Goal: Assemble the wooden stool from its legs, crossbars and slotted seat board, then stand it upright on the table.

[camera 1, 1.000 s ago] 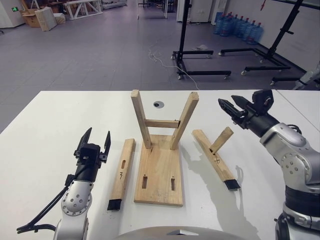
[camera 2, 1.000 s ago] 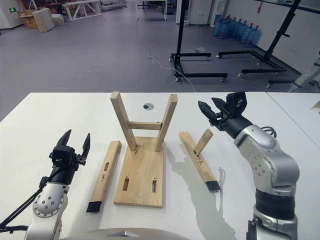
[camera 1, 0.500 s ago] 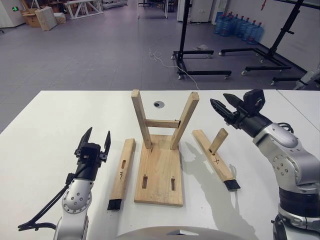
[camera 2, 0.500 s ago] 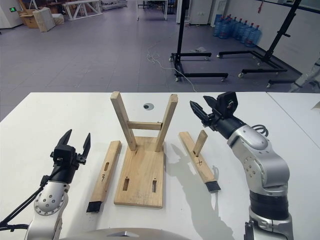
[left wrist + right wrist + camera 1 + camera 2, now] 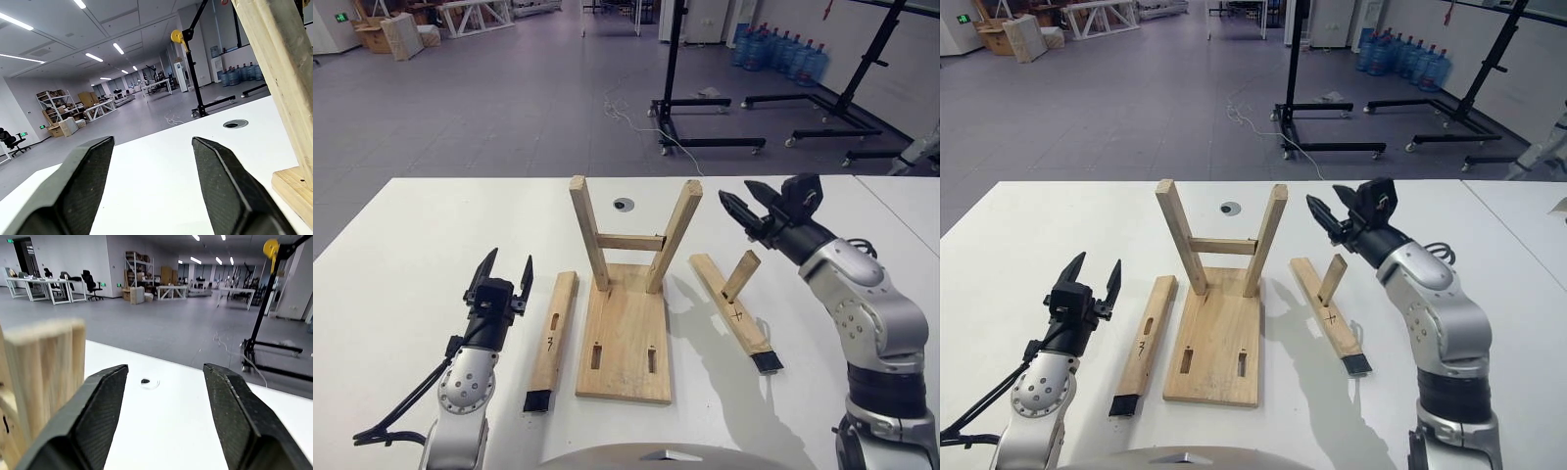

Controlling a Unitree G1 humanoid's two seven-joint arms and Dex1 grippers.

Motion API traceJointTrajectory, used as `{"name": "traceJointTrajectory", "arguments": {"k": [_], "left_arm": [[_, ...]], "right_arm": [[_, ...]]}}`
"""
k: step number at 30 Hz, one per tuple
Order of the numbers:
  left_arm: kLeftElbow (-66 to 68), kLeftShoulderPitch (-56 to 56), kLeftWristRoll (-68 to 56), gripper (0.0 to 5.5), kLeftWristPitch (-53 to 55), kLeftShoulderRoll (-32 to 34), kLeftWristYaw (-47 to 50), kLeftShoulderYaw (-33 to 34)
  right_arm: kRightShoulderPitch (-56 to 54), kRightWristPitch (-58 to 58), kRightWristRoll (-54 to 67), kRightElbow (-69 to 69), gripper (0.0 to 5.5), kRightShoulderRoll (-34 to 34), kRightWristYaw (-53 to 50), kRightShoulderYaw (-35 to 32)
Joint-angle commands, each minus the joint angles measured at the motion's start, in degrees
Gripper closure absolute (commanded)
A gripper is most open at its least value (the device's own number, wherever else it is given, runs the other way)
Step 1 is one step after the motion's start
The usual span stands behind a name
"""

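White table (image 5: 411, 245) in a workshop hall. A pale seat board (image 5: 625, 338) lies flat at centre; two legs (image 5: 589, 235) joined by a crossbar (image 5: 631, 242) stand in its far slots. A black-tipped loose leg (image 5: 553, 333) lies on its left and a leg with stub (image 5: 732, 313) on its right. The left gripper (image 5: 506, 262) and right gripper (image 5: 737, 193) have their fingers spread and hold nothing.

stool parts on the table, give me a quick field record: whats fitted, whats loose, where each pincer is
seat board: flat on the table
fitted: leg pair joined by a crossbar, standing at the board's far end
empty slots: two, at the near end
left loose leg: lying left of the board
right loose leg: lying right of the board, short crossbar sticking up from it
left pincer: open, empty, left of the left loose leg
right pincer: open, empty, right of the leg pair's top
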Motion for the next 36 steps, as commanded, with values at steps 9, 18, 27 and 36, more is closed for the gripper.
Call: {"name": "traceJointTrajectory", "arguments": {"k": [9,18,27,36], "left_arm": [[0.8,-1.5,-0.6,2.61,-0.1,2.4,-2.0,0.7],[1.5,-1.6,-1.1,2.61,-0.1,2.5,-3.7,0.2],[1.8,-0.7,-1.1,2.61,-0.7,1.9,-2.9,1.1],[-0.5,2.4,-0.4,2.61,-0.8,0.3,-1.2,1.0]], "right_arm": [[4.0,-1.0,-2.2,-0.1,2.68,1.7,-1.2,2.6],[8.4,5.9,-4.6,4.1,2.68,8.2,-7.4,7.3],[-2.7,9.0,6.8,-2.3,2.68,12.6,-12.2,-2.9],[-16.3,5.8,4.3,4.0,2.68,6.3,-13.9,-7.2]]}}
